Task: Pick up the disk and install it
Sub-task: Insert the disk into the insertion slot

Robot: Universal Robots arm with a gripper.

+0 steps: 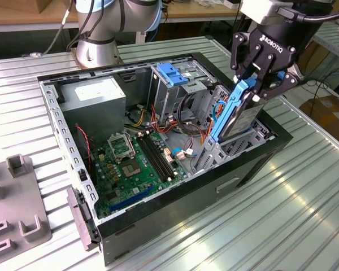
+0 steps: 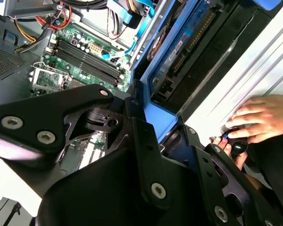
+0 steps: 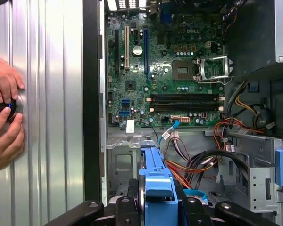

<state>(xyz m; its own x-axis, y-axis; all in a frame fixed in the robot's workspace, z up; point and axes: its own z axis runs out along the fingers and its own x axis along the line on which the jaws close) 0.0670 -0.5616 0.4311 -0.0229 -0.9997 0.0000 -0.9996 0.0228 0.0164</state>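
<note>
Clearly the gripper [image 1: 260, 87] is clamped on the disk [image 1: 246, 119], tilted over the bay [image 1: 229, 151] at the exterior view's right. Second wrist view: a hand [image 2: 264, 117] rests near the case [image 2: 219, 49]. First wrist view: loose cables [image 3: 198, 162] might snag it.

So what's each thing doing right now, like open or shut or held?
computer case: lying on its side, open, no cover.
disk: held on edge, tilted, lower end dipping into the case.
gripper: shut on the disk's top.
processor socket: bare, no cooler on it.
person's hands: wrapped round a small dark knob.
</note>
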